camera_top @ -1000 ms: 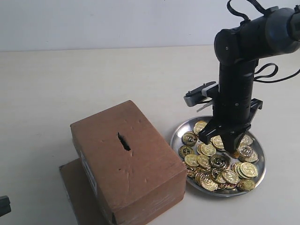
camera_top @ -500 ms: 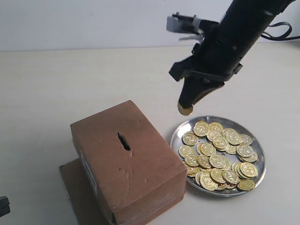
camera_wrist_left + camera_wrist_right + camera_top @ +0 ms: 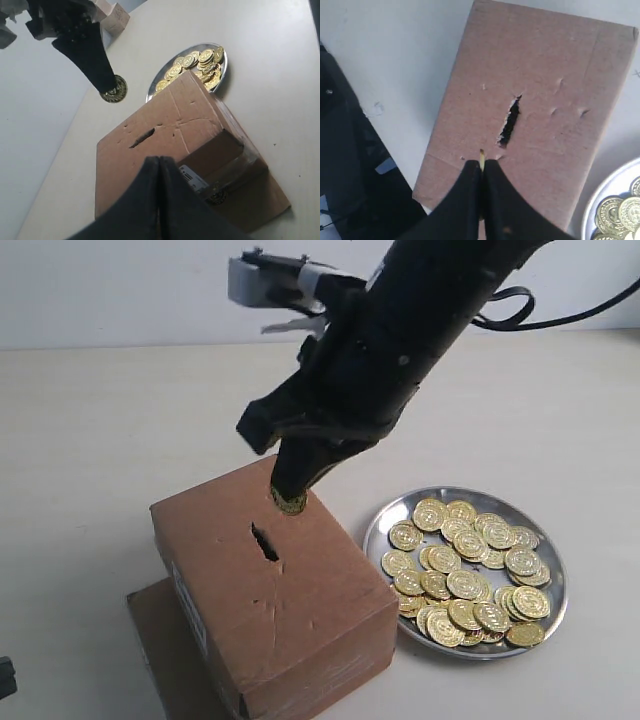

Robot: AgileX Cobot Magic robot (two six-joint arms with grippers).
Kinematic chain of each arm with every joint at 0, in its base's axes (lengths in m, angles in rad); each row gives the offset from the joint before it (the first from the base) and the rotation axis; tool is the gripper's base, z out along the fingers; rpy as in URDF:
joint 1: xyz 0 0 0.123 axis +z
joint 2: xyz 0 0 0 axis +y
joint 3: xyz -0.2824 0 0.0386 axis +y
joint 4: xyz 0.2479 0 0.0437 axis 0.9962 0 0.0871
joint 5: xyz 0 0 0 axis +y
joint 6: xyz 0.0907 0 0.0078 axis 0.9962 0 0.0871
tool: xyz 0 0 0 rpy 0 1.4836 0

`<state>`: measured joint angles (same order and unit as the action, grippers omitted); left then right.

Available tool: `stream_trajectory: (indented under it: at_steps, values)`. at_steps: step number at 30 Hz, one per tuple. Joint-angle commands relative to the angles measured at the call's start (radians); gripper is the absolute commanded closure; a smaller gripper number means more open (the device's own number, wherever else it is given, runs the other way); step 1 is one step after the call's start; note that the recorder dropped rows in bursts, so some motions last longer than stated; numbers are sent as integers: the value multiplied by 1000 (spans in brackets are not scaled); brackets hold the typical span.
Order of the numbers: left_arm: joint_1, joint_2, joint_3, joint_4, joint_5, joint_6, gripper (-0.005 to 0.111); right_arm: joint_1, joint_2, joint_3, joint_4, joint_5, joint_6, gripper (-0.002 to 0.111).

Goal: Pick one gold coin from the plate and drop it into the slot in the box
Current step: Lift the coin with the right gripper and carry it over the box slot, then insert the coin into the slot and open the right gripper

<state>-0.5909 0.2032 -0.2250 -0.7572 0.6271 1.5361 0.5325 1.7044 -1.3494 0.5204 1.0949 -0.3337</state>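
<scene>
Nearest, the flat brown cardboard sheet (image 3: 150,625) runs off the lower edge of the exterior view, mostly hidden under the box (image 3: 300,610), a dull cardboard block with a dented, creased top and a white label (image 3: 190,608) too small to read. The box slot (image 3: 264,541) is a short dark slit with ragged edges in the middle of that top. Just beyond it, a little above the top's far edge, hangs the gold coin (image 3: 289,503), clamped between the black fingers of the right gripper (image 3: 287,492); the right wrist view shows only a thin yellow sliver of it. The left gripper (image 3: 159,195) has its 2 fingers pressed together with nothing between them, facing the box's label side. Just beside the box on the right, the plate (image 3: 372,522), round shiny metal with a raised rim, holds a heap of embossed coins (image 3: 465,580), some overlapped and partly hidden. Behind lies the pale matte table (image 3: 120,430).
</scene>
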Motion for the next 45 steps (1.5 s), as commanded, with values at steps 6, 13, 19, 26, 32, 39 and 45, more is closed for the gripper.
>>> stream_trajectory:
  at_steps: [6, 13, 19, 26, 32, 39, 45]
  values:
    - [-7, -10, 3, -11, -5, 1, 107, 85, 91, -46, -150, -91, 184, 108]
    - [-7, -42, 3, -13, -5, 1, 107, 95, 136, -93, -165, -53, 218, 108]
    - [-7, -44, 3, -13, -5, 1, 107, 113, 173, -100, -191, -68, 253, 108]
    - [-7, -44, 3, -13, -5, 1, 107, 113, 197, -103, -209, -66, 258, 108]
    - [-7, -52, 3, -13, -5, 1, 107, 113, 197, -103, -220, -69, 266, 106]
    - [-7, -52, 3, -13, -5, 1, 107, 113, 197, -103, -220, -73, 277, 84]
    - [-7, -52, 3, -13, -5, 1, 107, 113, 159, -134, -233, -75, 223, 70]
